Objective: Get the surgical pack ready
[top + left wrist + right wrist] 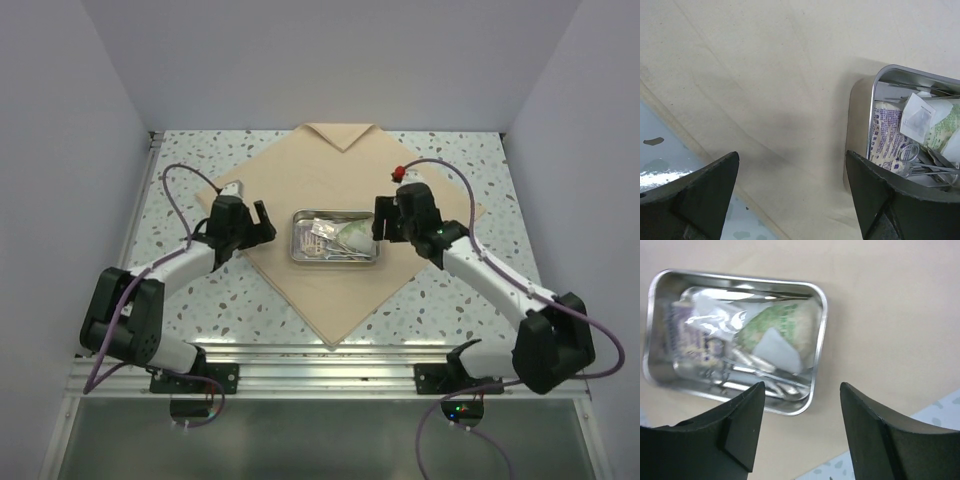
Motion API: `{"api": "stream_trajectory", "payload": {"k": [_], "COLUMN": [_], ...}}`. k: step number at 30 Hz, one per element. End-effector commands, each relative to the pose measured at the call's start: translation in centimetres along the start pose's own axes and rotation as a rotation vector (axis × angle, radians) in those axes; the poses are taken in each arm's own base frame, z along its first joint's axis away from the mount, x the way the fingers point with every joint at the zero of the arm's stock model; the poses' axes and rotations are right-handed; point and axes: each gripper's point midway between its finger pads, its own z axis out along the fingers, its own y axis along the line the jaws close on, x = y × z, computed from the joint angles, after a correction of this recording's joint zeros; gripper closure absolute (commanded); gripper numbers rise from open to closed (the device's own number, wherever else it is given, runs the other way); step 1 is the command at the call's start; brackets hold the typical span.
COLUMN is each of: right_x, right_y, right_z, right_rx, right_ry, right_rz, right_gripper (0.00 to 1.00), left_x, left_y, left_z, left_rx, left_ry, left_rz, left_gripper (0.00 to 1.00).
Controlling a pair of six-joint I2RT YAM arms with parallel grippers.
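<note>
The surgical pack lies spread out: a tan cloth (330,185) laid as a diamond, its far corner folded back. On its middle stands a steel tray (336,259) holding packets (781,325) and steel instruments (920,167). My left gripper (262,222) hovers open over the cloth just left of the tray, nothing between its fingers (700,195). My right gripper (380,225) hangs open just above the tray's right end, empty; its fingertips (747,412) frame the tray's (815,370) near corner.
The speckled tabletop (450,300) shows around the cloth. White walls close in the back and both sides. A metal rail (330,352) runs along the near edge by the arm bases. A small red part (397,172) sits on the right arm's cable.
</note>
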Motion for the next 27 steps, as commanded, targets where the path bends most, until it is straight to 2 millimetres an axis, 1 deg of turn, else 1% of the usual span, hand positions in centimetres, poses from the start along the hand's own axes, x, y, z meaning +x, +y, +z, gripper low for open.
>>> {"api": "stream_trajectory", "payload": {"k": [1,2,4,5,7,8,9,10,11,14,15,16,17,18,19,20,21,22,23,24,25,27], "right_x": [3.0,5.2,7.2,9.2,10.9,12.8,13.6,14.1,15.6,17.6,18.3,18.7,19.0,19.8,20.3,20.3,21.4,21.5,21.5,21.9,22.5,22.7], "right_y": [3.5,5.1,6.7,7.9,9.0,9.7,10.1,10.4,11.2,12.6,12.8,13.7,14.0,14.4,15.4,15.6,15.5,16.3,16.4,16.1,16.5,16.6], "right_z": [-3.2,-3.9,-5.0,-6.0,-6.9,-7.7,-8.0,-8.2,-8.9,-9.9,-9.8,-10.3,-10.3,-10.0,-10.6,-10.4,-9.7,-9.9,-9.5,-9.1,-8.8,-8.2], "right_rx": [-0.142,-0.189,-0.244,-0.294,-0.340,-0.379,-0.394,-0.395,-0.422,-0.429,-0.419,-0.423,-0.412,-0.402,-0.420,-0.394,-0.360,-0.363,-0.334,-0.301,-0.287,-0.255], "right_ry": [0.050,0.083,0.102,0.118,0.127,0.142,0.148,0.136,0.152,0.135,0.140,0.119,0.116,0.127,0.125,0.110,0.132,0.126,0.115,0.123,0.131,0.126], "right_rz": [-0.206,-0.258,-0.287,-0.321,-0.342,-0.370,-0.381,-0.389,-0.416,-0.471,-0.496,-0.524,-0.535,-0.560,-0.588,-0.596,-0.636,-0.648,-0.657,-0.678,-0.699,-0.720], "right_gripper": [0.33,0.33,0.34,0.34,0.33,0.32,0.32,0.32,0.32,0.29,0.29,0.28,0.28,0.28,0.28,0.28,0.28,0.28,0.29,0.30,0.31,0.33], "left_x": [-0.9,-1.1,-0.8,-0.9,-0.5,-0.6,-0.6,-0.4,-0.4,-0.7,-0.6,-0.8,-0.1,0.0,-0.1,0.0,-0.1,0.0,-0.1,0.0,0.0,-0.2], "left_y": [-0.4,-0.8,-0.7,-0.8,-0.7,-0.8,-0.8,-0.7,-0.7,-0.9,-0.9,-1.0,-0.5,-0.5,-0.6,-0.5,-0.5,-0.4,-0.5,-0.4,-0.4,-0.4], "left_z": [-1.4,-1.8,-2.2,-2.5,-2.8,-3.1,-3.2,-3.3,-3.5,-3.9,-3.9,-4.1,-4.2,-4.2,-4.3,-4.3,-4.3,-4.4,-4.4,-4.4,-4.4,-4.5], "left_rx": [0.023,0.036,0.041,0.047,0.050,0.055,0.057,0.057,0.060,0.069,0.070,0.072,0.054,0.053,0.056,0.053,0.052,0.051,0.052,0.049,0.048,0.046], "left_ry": [-0.052,-0.064,-0.063,-0.068,-0.065,-0.069,-0.070,-0.066,-0.068,-0.080,-0.082,-0.088,-0.061,-0.059,-0.063,-0.058,-0.060,-0.059,-0.060,-0.058,-0.059,-0.066], "left_rz": [0.037,0.034,0.033,0.032,0.032,0.030,0.028,0.027,0.025,0.019,0.017,0.016,0.016,0.015,0.015,0.014,0.014,0.014,0.015,0.015,0.016,0.021], "left_gripper": [0.09,0.09,0.09,0.09,0.09,0.08,0.08,0.08,0.08,0.08,0.08,0.08,0.08,0.08,0.08,0.08,0.08,0.08,0.08,0.08,0.08,0.08]}}
